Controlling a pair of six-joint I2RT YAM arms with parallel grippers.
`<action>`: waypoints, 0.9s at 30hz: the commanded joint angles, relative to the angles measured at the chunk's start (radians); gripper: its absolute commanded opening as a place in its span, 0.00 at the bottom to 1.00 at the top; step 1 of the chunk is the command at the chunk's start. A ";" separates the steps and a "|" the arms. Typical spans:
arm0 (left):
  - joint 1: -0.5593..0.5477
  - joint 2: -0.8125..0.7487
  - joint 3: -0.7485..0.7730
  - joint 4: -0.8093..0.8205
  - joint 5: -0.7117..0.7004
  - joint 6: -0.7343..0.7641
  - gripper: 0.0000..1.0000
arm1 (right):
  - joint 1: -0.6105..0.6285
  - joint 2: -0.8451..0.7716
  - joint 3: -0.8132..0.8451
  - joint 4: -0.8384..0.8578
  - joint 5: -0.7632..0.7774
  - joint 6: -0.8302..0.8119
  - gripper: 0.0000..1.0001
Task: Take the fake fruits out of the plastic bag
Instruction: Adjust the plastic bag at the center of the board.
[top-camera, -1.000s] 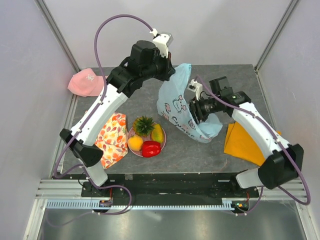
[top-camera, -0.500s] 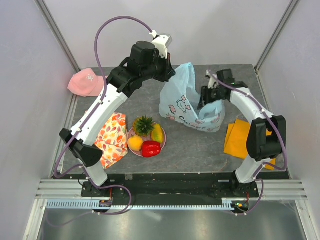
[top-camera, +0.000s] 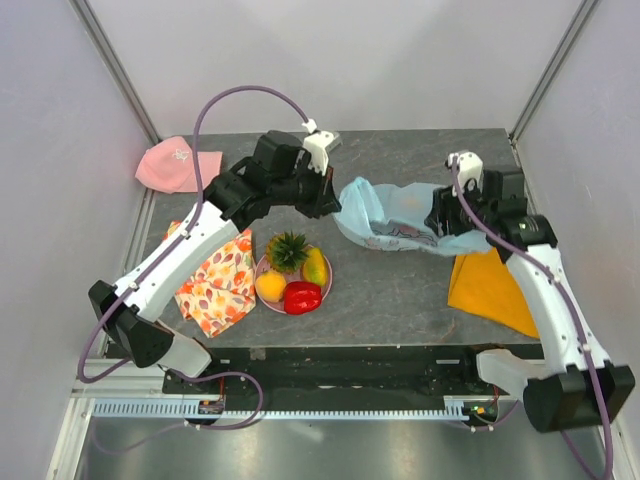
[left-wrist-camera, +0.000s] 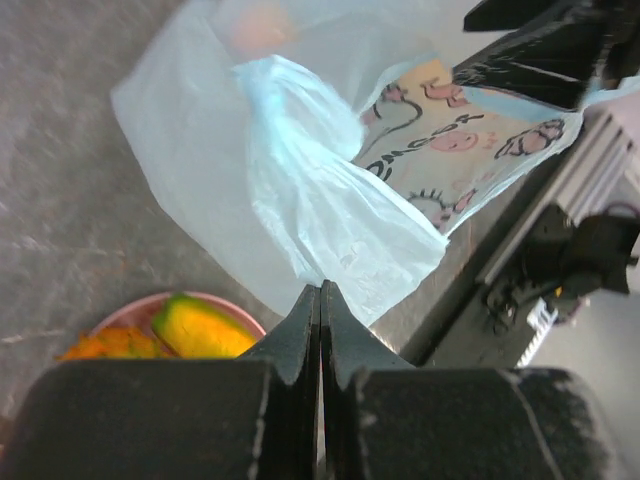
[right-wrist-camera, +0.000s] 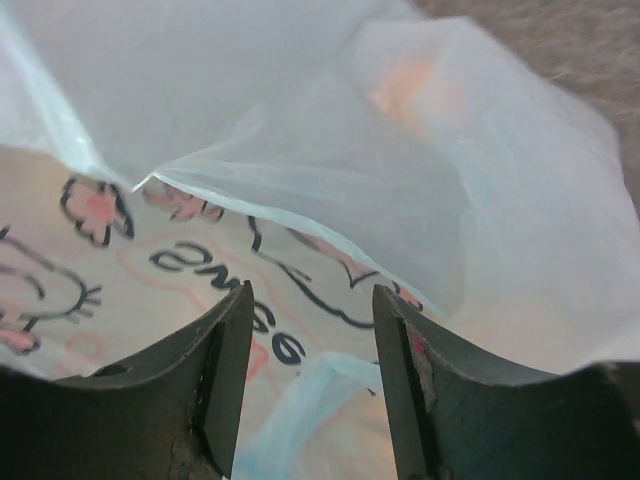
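I hold the plastic bag (top-camera: 395, 212), thin, crinkly, light-blue, cat-printed, clamped in my left gripper (left-wrist-camera: 320, 292); right gripper (right-wrist-camera: 312, 300), jaws apart, faces its film just ahead.

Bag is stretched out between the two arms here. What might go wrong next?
1. The left hand pinches only a thin twist of the plastic bag at its tip; the film may slip out or tear.
2. A pink-orange shape shows through the film, probably a print, not a fruit inside; the open right hand may close on plastic instead.
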 joint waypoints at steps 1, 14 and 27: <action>-0.034 -0.016 -0.058 0.011 0.065 0.059 0.02 | 0.041 -0.046 -0.138 -0.067 -0.120 -0.165 0.59; -0.031 0.015 0.061 -0.005 0.151 0.128 0.82 | 0.168 0.083 -0.072 -0.066 -0.152 -0.207 0.58; -0.233 0.099 0.042 0.028 0.113 0.602 0.93 | -0.005 0.193 0.096 -0.021 -0.140 0.013 0.66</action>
